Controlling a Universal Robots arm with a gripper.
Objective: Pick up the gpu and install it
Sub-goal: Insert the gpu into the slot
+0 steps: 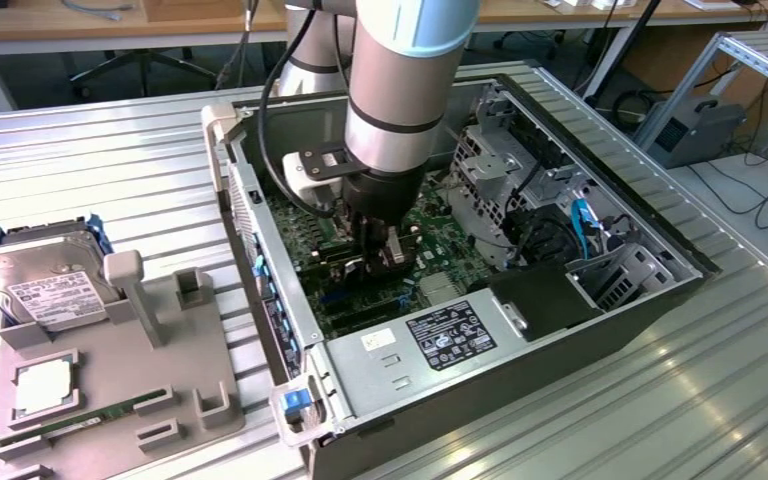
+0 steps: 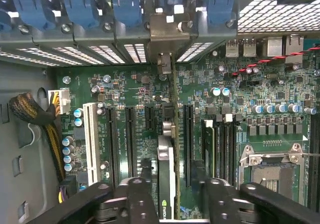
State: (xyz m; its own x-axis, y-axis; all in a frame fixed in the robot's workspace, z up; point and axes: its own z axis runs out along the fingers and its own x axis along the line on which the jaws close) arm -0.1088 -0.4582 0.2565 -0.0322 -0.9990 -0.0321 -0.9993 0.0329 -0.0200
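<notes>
The gpu [image 2: 168, 154] stands on edge in a long motherboard slot inside the open computer case [image 1: 271, 300], seen edge-on in the wrist view. Its silver bracket [image 2: 167, 31] sits against the rear slot openings under the blue clips. My gripper [image 2: 176, 185] straddles the card's near end, its black fingers [image 2: 139, 188] standing apart from the card on both sides, so it is open and holds nothing. In the exterior view my gripper [image 1: 381, 255] reaches down into the case over the green motherboard [image 1: 418, 225].
A grey holder [image 1: 117, 390] at the exterior view's left carries a silver hard drive [image 1: 44, 285], a processor [image 1: 40, 385] and a green memory stick [image 1: 77, 420]. Inside the case are the power supply [image 1: 444, 335], a drive cage [image 1: 491, 165], seated memory [image 2: 209, 139], an empty processor socket [image 2: 272, 166] and braided cables [image 2: 30, 111].
</notes>
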